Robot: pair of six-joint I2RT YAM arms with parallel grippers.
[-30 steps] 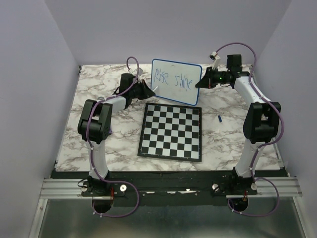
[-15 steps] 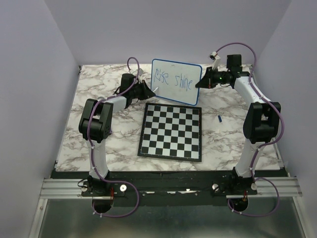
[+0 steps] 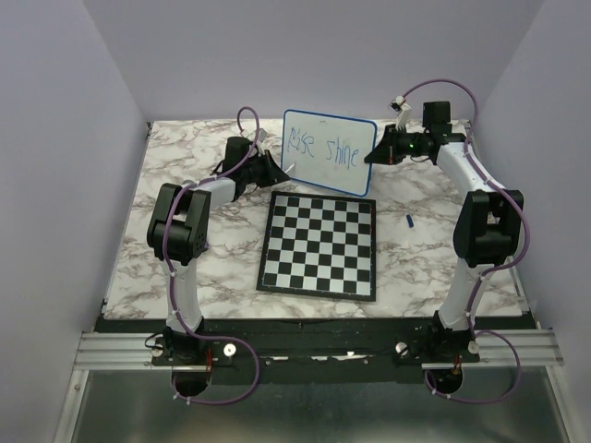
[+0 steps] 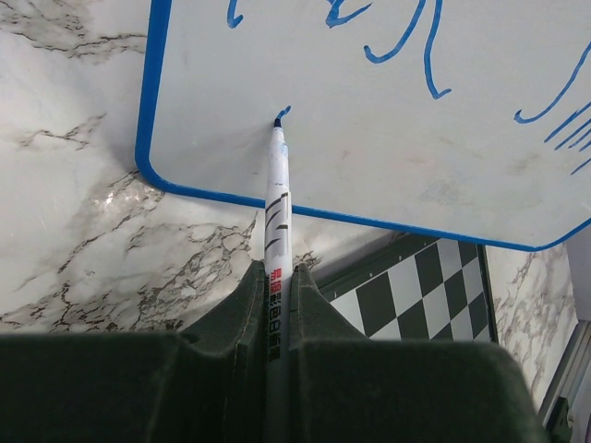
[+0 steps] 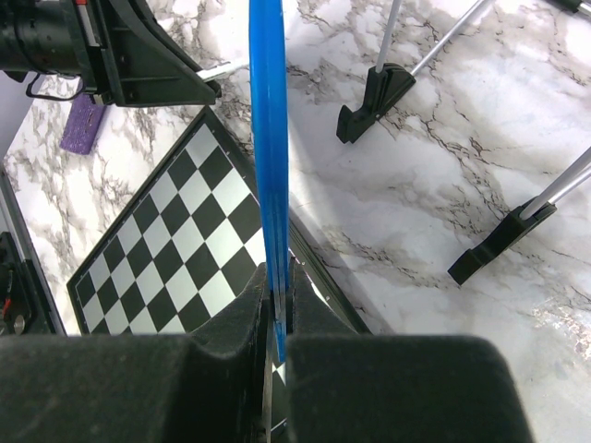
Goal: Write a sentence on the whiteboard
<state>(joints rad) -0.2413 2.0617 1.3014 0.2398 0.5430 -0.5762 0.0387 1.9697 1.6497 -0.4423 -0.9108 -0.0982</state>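
Top external: whiteboard point(image 3: 330, 155) stands upright, leaning a bit, at far side of marble table point(image 3: 208, 268), between the two claws. R gripper point(image 3: 373, 153) clamps the board's R edge. R wrist view shows the blue rim edge-on, running straight out from between its fingers point(image 5: 231, 323), jaws closed on it. L gripper point(image 4: 277, 277) is closed on a white marker point(image 4: 278, 198). Barrel sticks fwd from the claw, tip touching board face near the lower L corner, just ahead of the claw, w/ a tiny blue mark at the tip. The sentence point(image 3: 322, 148) is blue handwriting, approx "Rise shine", one line across the board, above and beyond marker tip. A chessboard point(image 3: 319, 244) lies flat on table, nearer the bases than both claws, its far edge by the board's lower rim. Two black feet point(image 5: 377, 92) on thin rods sit on marble behind the board. A small dark blue item point(image 3: 409, 220) lies on table, base side of R claw; can't tell what.
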